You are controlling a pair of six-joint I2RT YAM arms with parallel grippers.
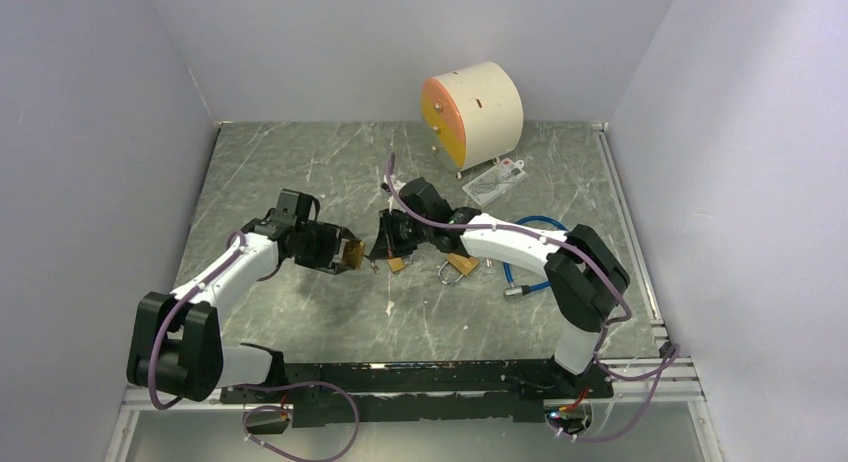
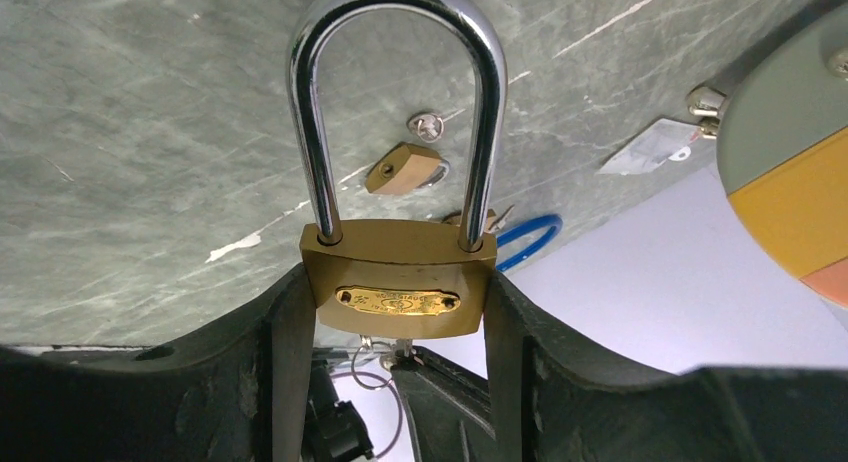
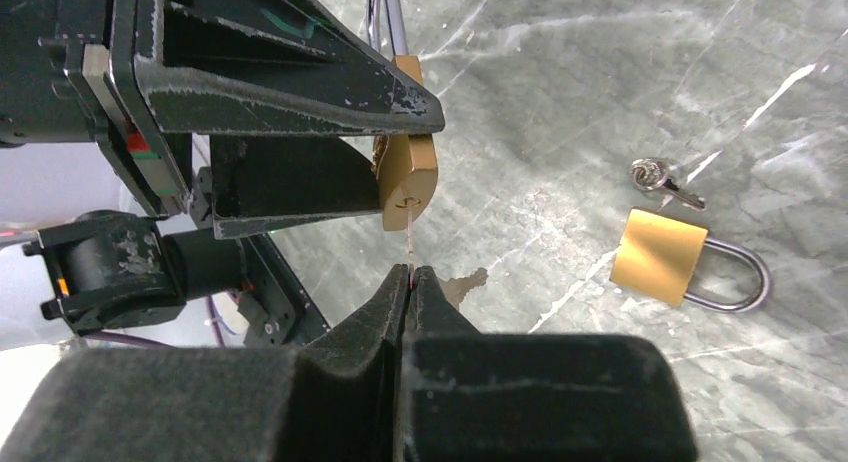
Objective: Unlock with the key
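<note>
A brass padlock (image 2: pixel 398 282) with a long steel shackle (image 2: pixel 310 132), which looks closed, is clamped by its body between my left gripper's (image 2: pixel 398 302) fingers (image 3: pixel 300 92) and held above the table. It also shows in the top view (image 1: pixel 352 252) and the right wrist view (image 3: pixel 408 182). My right gripper (image 3: pixel 409 277) is shut on a thin key (image 3: pixel 410 237), whose blade reaches from the fingertips up to the keyhole in the padlock's underside. In the top view the right gripper (image 1: pixel 392 250) sits just right of the left gripper (image 1: pixel 345 254).
A second, smaller brass padlock (image 3: pixel 660 257) lies on the marble table with a loose key (image 3: pixel 665 182) beside it. A blue cable lock (image 1: pixel 530 252), a white card (image 1: pixel 495 182) and a cream drum with an orange face (image 1: pixel 473 110) are at the back right.
</note>
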